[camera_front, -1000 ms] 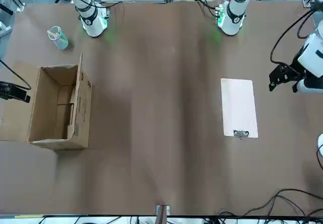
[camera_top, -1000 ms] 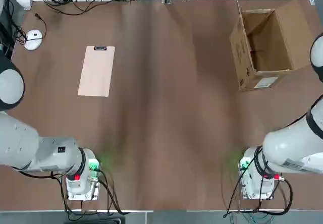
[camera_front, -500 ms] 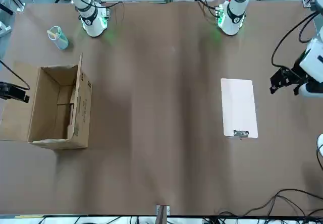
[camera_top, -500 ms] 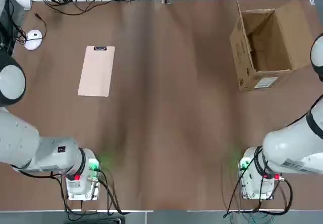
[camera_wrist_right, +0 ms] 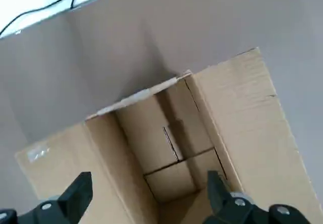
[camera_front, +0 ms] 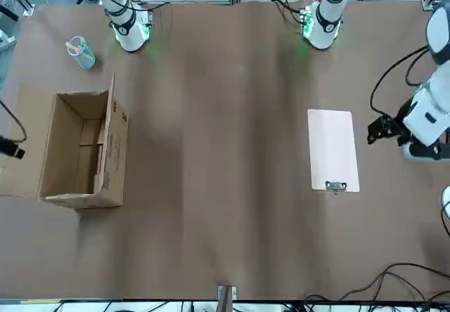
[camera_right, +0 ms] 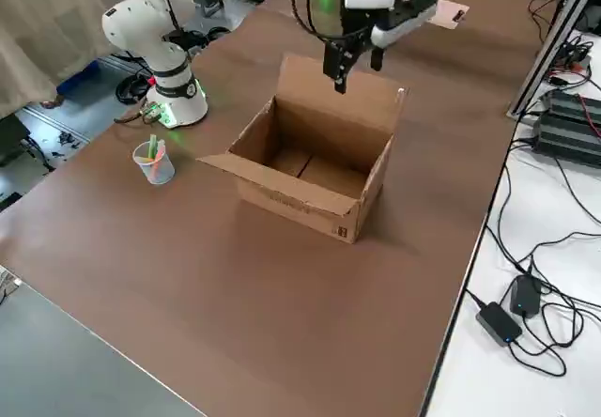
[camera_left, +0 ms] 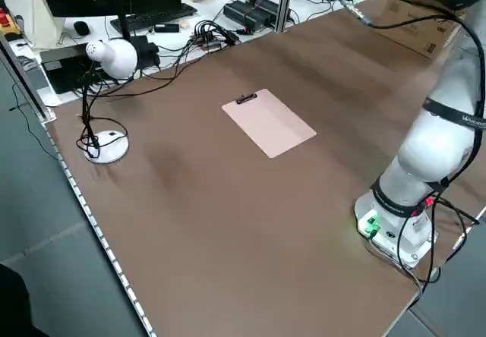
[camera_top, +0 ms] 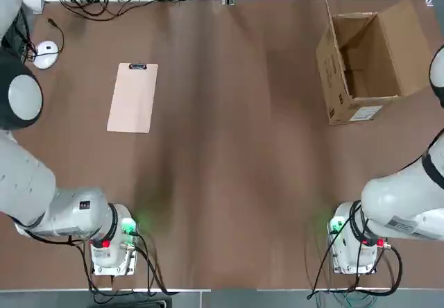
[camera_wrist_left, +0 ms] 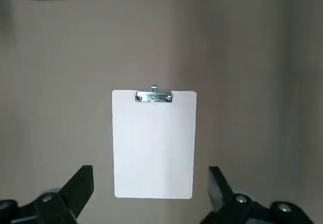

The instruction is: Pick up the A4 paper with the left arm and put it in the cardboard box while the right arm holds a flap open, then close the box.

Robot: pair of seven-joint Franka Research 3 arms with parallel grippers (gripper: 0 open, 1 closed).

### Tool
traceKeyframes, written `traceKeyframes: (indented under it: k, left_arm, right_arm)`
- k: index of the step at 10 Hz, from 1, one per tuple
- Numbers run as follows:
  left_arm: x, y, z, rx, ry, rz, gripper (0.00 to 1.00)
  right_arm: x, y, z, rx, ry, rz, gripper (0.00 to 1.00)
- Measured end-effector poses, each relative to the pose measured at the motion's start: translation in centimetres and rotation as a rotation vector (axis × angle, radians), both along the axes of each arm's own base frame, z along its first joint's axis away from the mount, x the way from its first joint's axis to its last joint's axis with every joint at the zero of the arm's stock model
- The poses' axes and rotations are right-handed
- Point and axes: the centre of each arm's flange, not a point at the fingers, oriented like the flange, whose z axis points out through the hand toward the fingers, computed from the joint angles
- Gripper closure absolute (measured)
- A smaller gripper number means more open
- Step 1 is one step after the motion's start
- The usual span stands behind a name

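Paper (camera_wrist_left: 154, 151): lying flat on the table (camera_top: 236, 183), well apart from the box (camera_top: 336, 93); we are judging it light, slippery, fairly stiff.
Grasp: we are favouring its long edges, avoiding the clip (camera_wrist_left: 154, 97).
Left gripper (camera_wrist_left: 151, 191): hovering wide above, empty.
Right gripper (camera_wrist_right: 150, 196): hanging wide over the box.

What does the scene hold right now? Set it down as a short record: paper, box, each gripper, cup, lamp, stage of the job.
paper: pale sheet flat on the table, dark clip at one short end
box: cardboard box on the robot's right, top open, white label on a short side
left gripper: over the paper, open, holding nothing
right gripper: above the box, open, holding nothing
cup: on the table by the right arm's base, sticks inside
lamp: white, round base, on the table at the robot's left
stage: paper not yet picked up
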Motion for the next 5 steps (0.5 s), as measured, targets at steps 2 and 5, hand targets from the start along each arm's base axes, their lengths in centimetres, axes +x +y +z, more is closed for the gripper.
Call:
traceKeyframes:
  k: [2, 5]
  left_arm:
    - [1.8, 3.9, -3.6, -0.007, 0.017, 0.135, 0.0]
    - [4.2, 6.2, -8.6, -0.022, 0.014, 0.484, 0.0]
  right_arm:
    - [1.0, -0.1, -1.5, 0.004, -0.003, -0.042, 0.0]
    - [2.1, -0.1, -3.5, 0.009, -0.005, -0.114, 0.0]
